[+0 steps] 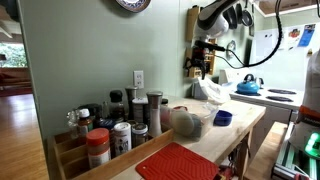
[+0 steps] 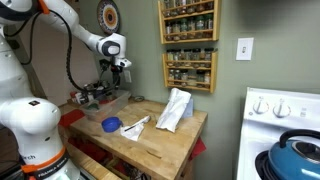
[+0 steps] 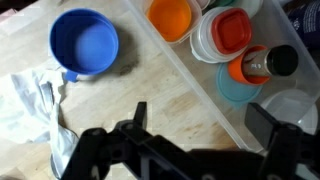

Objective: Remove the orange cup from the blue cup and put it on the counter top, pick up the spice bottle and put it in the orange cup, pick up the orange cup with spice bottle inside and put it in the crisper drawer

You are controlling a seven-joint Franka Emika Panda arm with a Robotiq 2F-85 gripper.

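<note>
In the wrist view the blue cup (image 3: 85, 45) stands empty on the pale wooden counter top (image 3: 150, 80). The orange cup (image 3: 170, 17) stands upright and looks empty inside a clear plastic tub (image 3: 200, 85), apart from the blue cup. A spice bottle (image 3: 262, 66) with a black cap lies in the tub among lidded containers. My gripper (image 3: 205, 125) is open and empty, high above the tub's edge. In both exterior views the gripper (image 1: 200, 65) (image 2: 117, 68) hangs well above the counter, and the blue cup (image 1: 222, 118) (image 2: 111, 125) shows.
A crumpled white bag (image 2: 175, 108) (image 3: 25, 95) lies on the counter beside the blue cup. Several spice jars (image 1: 120, 125) and a red mat (image 1: 178, 162) are at the near end. A blue kettle (image 1: 249, 85) sits on the stove. Spice racks (image 2: 188, 40) hang on the wall.
</note>
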